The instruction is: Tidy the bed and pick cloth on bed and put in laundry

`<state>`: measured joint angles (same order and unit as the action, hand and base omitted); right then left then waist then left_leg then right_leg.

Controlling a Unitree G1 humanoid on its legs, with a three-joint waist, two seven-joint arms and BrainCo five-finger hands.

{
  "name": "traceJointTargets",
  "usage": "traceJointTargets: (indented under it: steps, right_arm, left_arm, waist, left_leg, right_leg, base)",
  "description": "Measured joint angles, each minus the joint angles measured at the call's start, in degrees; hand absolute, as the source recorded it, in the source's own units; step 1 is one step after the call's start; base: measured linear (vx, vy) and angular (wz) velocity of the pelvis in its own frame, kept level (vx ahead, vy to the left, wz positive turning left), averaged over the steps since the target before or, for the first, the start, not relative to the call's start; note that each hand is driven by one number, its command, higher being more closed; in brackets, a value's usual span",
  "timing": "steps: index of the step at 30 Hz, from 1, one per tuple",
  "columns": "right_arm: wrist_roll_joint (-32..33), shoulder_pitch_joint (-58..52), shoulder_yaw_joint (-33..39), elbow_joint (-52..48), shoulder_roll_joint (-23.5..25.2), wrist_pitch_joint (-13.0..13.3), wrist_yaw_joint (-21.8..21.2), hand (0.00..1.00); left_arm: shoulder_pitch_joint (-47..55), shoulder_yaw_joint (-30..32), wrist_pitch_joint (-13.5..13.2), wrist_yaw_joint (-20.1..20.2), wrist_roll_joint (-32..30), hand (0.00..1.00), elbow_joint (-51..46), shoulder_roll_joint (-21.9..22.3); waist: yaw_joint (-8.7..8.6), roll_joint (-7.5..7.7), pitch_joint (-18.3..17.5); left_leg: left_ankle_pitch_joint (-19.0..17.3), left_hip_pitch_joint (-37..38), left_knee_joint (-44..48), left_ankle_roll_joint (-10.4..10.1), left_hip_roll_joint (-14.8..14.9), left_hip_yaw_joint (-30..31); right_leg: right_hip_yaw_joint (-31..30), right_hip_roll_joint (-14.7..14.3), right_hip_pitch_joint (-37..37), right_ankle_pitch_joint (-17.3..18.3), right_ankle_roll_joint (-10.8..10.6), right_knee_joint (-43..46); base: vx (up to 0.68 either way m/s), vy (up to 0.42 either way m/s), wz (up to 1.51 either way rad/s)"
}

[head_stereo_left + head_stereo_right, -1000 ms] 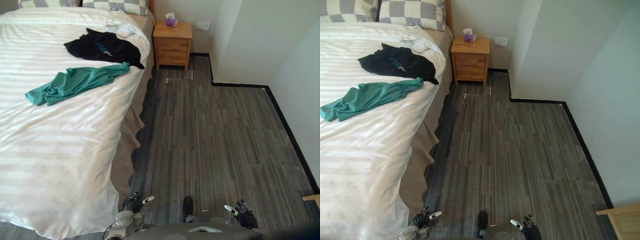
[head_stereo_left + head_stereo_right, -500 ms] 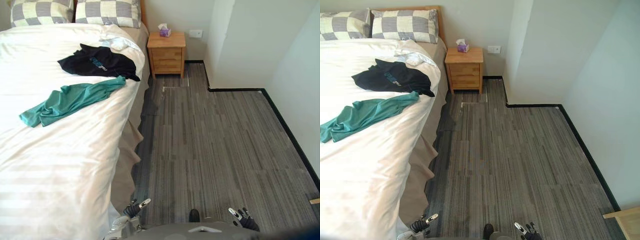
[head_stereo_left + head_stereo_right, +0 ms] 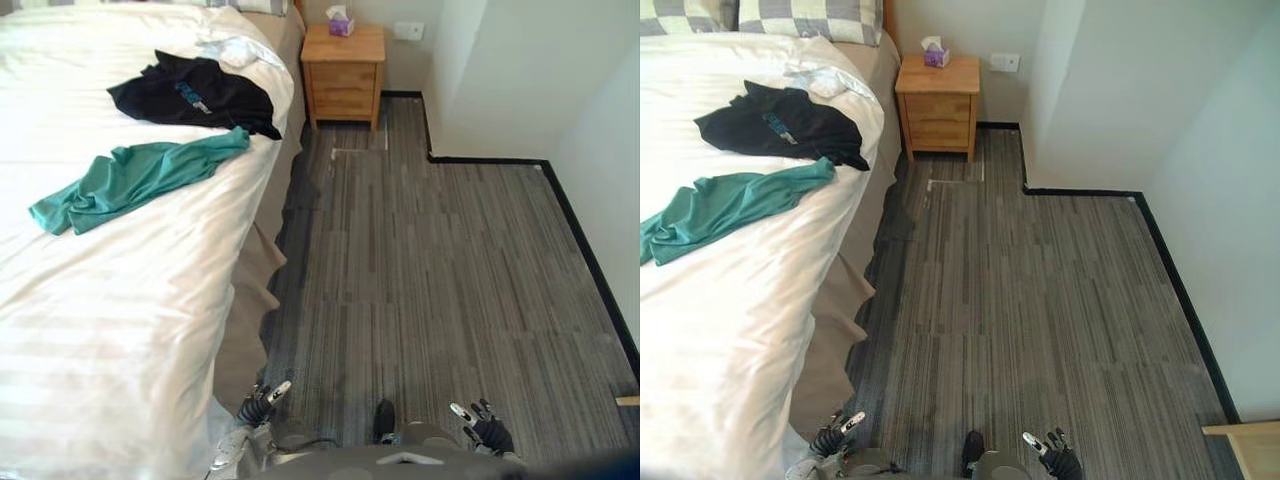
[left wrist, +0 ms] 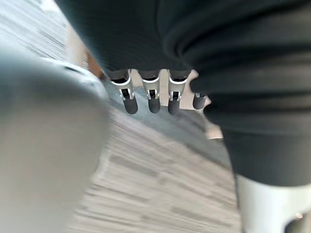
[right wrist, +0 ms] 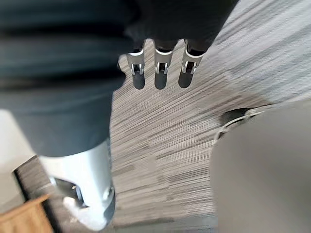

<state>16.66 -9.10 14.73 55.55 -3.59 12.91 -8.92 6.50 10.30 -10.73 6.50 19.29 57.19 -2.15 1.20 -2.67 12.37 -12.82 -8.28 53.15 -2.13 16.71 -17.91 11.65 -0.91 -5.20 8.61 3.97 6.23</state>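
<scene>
A white-covered bed [image 3: 100, 300] takes up the left side. On it lie a teal garment [image 3: 140, 175] stretched toward the bed's right edge, a black garment [image 3: 195, 95] beyond it, and a small white cloth [image 3: 235, 50] near the head. My left hand [image 3: 262, 397] hangs low by the bed's near corner, its fingers [image 4: 150, 97] relaxed and holding nothing. My right hand [image 3: 480, 425] hangs low at the right over the floor, its fingers [image 5: 160, 73] straight and empty. Both hands are far from the clothes.
A wooden nightstand [image 3: 343, 70] with a tissue box [image 3: 341, 20] stands at the head of the bed. Grey striped carpet [image 3: 430, 260] runs to the right, bounded by white walls [image 3: 540, 70] with black skirting. A wooden corner [image 3: 1245, 445] shows at the lower right. Checked pillows [image 3: 810, 20] sit at the headboard.
The camera has tipped downward: the whole scene has slid up, so the pillows are nearly out of the left eye view. The clothes lie as before and both hands stay hanging.
</scene>
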Motion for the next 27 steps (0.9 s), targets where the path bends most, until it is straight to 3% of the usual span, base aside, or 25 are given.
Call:
traceJointTargets:
  steps: [2, 4, 5, 6, 7, 9, 11, 14, 16, 17, 18, 19, 20, 23, 24, 25, 26, 27]
  right_arm:
    - [0.0, 2.2, -0.3, 0.1, 0.2, 0.0, -0.2, 0.0]
    - [-0.1, 2.9, -0.7, 0.4, 0.7, 0.0, -0.8, 0.0]
    - [-0.1, 2.6, -0.7, 0.7, 1.0, 0.0, -1.0, 0.0]
    - [-0.1, 2.5, -0.7, 0.8, 1.0, 0.0, -1.1, 0.0]
    - [0.0, 2.0, -0.5, 1.7, 1.3, 0.0, -1.2, 0.0]
    - [-0.2, 1.8, -0.9, 2.0, 1.2, 0.0, -1.2, 0.0]
    - [-1.7, 2.7, -0.9, 3.3, 1.3, 0.0, -1.2, 0.0]
    - [-3.3, 2.6, -1.5, 5.0, 1.5, -0.2, -0.4, 0.0]
    - [-4.3, 2.6, -1.4, 5.0, 1.5, -0.2, 0.0, 0.0]
    - [-4.5, 2.6, -1.0, 5.2, 1.4, -0.1, 0.1, 0.0]
    - [-4.5, 2.6, 0.6, 5.4, 1.5, 0.0, 0.0, 0.0]
    - [-4.5, 2.6, 0.7, 5.4, 1.5, 0.0, 0.0, 0.0]
    - [-4.4, 2.6, 1.1, 5.2, 1.4, 0.0, -0.1, 0.0]
    - [-4.4, 2.4, 0.6, 5.2, 0.6, 0.0, -0.4, 0.0]
    - [-4.0, 2.3, 0.6, 5.1, 0.4, 0.0, -0.7, 0.0]
    - [-3.9, 2.4, 0.6, 5.1, 0.4, -0.1, -0.9, 0.0]
    - [-2.6, 2.5, 0.6, 4.9, 0.2, -0.3, -1.3, 0.0]
    - [-2.2, 2.4, 0.6, 4.9, 0.2, -0.3, -1.4, 0.0]
  left_arm:
    - [-0.3, -0.1, -0.2, 0.7, 0.5, 0.0, 0.0, 0.0]
    - [-0.4, -0.2, -0.3, 0.8, 1.5, 0.0, 0.0, 0.0]
    - [-0.5, -0.4, -0.3, 0.8, 1.7, 0.0, 0.1, 0.0]
    - [-0.5, -0.7, -0.3, 0.8, 1.8, 0.0, 0.1, 0.0]
    - [-0.5, -1.0, -0.3, 0.8, 2.2, 0.0, 0.2, -0.2]
    - [-0.5, -1.1, -0.3, 0.8, 2.1, 0.0, 0.3, -0.3]
    - [-1.1, -1.2, -0.3, 1.1, 2.2, 0.0, 0.4, -1.1]
    - [-1.2, -1.2, -0.8, 1.9, 2.6, 0.0, 0.5, -1.9]
    - [-1.1, -1.2, -0.8, 1.9, 2.5, 0.0, 0.5, -2.0]
    - [-0.9, -1.4, -0.8, 1.9, 2.3, 0.0, 0.5, -1.9]
    - [-0.9, -2.9, -1.1, 1.9, 2.0, 0.0, 1.0, -2.3]
    - [-0.9, -3.1, -1.2, 1.9, 2.0, 0.0, 1.0, -2.4]
    - [-1.0, -4.2, -1.3, 1.9, 1.5, 0.0, 1.0, -3.2]
    - [-0.3, -6.5, -1.3, 1.8, 1.3, 0.0, 1.7, -4.0]
    - [-0.6, -7.6, -1.2, 1.8, 1.4, 0.0, 2.2, -4.0]
    - [-0.9, -7.9, -1.2, 1.8, 1.4, 0.0, 2.5, -3.9]
    - [-1.9, -8.0, -0.7, 1.8, 1.4, 0.0, 2.8, -3.7]
    - [-2.1, -8.0, -0.7, 1.8, 1.4, 0.0, 2.8, -3.5]
  waist:
    - [0.1, 0.39, 0.2]
    - [0.3, 0.66, 0.4]
    - [0.5, 0.69, 0.4]
    - [0.47, 0.65, 0.4]
    - [0.6, 0.73, 0.4]
    - [0.94, 1.08, 0.1]
    - [1.27, 2.66, 0.0]
    - [1.72, 3.37, -0.3]
    - [1.68, 3.61, -0.7]
    - [1.54, 3.83, -1.2]
    - [1.5, 4.31, -1.5]
    - [1.49, 4.39, -1.5]
    - [1.01, 5.6, -0.9]
    - [-0.98, 5.28, -0.8]
    - [-1.51, 4.99, -0.8]
    - [-1.81, 4.86, -0.8]
    - [-2.63, 4.27, -0.5]
    - [-2.74, 4.06, -0.3]
  left_leg:
    - [-3.7, -1.9, -6.4, 0.3, -4.0, -0.5]
    - [-3.7, -2.9, -15.7, 0.1, -7.0, -0.8]
    - [-1.7, -2.8, -25.3, -0.1, -8.8, -0.7]
    - [-0.7, -2.8, -28.2, -0.1, -9.1, -0.6]
    - [5.6, -2.7, -36.9, 0.4, -9.8, -0.5]
    - [9.1, -2.1, -37.2, 1.8, -10.4, -1.3]
    - [4.3, -3.2, -32.3, 4.9, -11.5, -3.7]
    - [1.3, -2.8, -26.3, 7.0, -11.7, -5.8]
    - [-0.3, -1.5, -26.0, 7.2, -12.6, -5.9]
    - [-1.5, -0.3, -26.8, 7.3, -13.4, -5.9]
    - [-4.2, 2.8, -29.5, 7.6, -15.2, -5.3]
    - [-4.6, 3.2, -29.9, 7.6, -15.4, -5.2]
    - [-6.0, 8.2, -32.8, 7.9, -17.6, -4.6]
    - [-5.7, 15.7, -35.8, 7.8, -17.4, -1.9]
    - [-5.6, 18.2, -37.1, 7.6, -16.6, -1.1]
    - [-5.5, 18.9, -37.7, 7.5, -16.1, -0.4]
    - [-5.3, 20.7, -39.5, 7.2, -14.3, 1.8]
    - [-5.3, 21.3, -39.8, 7.1, -13.7, 2.5]
  right_leg:
    - [-3.0, 1.6, -1.0, 0.4, -0.2, -0.2]
    - [-4.6, 3.0, -1.9, 0.8, -1.1, -0.3]
    - [-5.9, 3.9, -2.8, 1.9, -2.3, -0.4]
    - [-6.1, 4.1, -3.3, 2.3, -2.5, -0.4]
    - [-7.5, 5.2, -4.8, 4.6, -4.5, -0.2]
    - [-8.4, 6.2, -5.6, 5.7, -5.8, -0.2]
    - [-8.0, 8.7, -6.1, 5.6, -7.3, -0.4]
    - [-7.7, 10.6, -7.9, 4.9, -8.4, 0.5]
    - [-7.7, 11.5, -8.0, 4.7, -8.7, 2.6]
    - [-7.6, 12.3, -5.8, 4.9, -9.3, 8.5]
    - [-7.6, 14.4, 1.8, 4.4, -11.1, 26.6]
    - [-7.6, 14.6, 2.6, 4.0, -11.4, 28.4]
    - [-7.8, 17.4, 10.5, 1.4, -11.9, 46.9]
    - [-3.3, 17.1, 16.6, 4.8, -8.7, 55.0]
    - [-0.9, 15.8, 18.8, 6.2, -7.2, 52.1]
    - [0.2, 15.0, 19.7, 6.7, -7.2, 50.2]
    - [3.5, 12.5, 22.8, 7.3, -6.8, 40.6]
    - [4.2, 11.8, 23.4, 7.0, -6.6, 37.6]
  base:
    - [0.24, 0.073, -0.67]
    - [0.26, 0.119, -0.68]
    - [0.26, 0.147, -0.6]
    - [0.41, 0.27, -0.51]
    - [0.4, 0.27, -0.36]
    - [0.35, 0.236, -0.35]
    - [0.5, 0.271, -0.35]
    - [0.39, 0.185, -0.18]
    - [0.35, 0.176, -0.11]
    - [0.33, 0.158, -0.01]
    - [0.4, 0.188, 0.01]
    - [0.44, 0.144, 0.21]
    - [0.31, 0.076, 0.24]
    - [0.41, 0.031, 0.48]
    - [0.37, -0.003, 0.5]
    - [0.48, -0.078, 0.68]
    - [0.36, -0.096, 0.61]
    - [0.57, -0.173, 0.89]
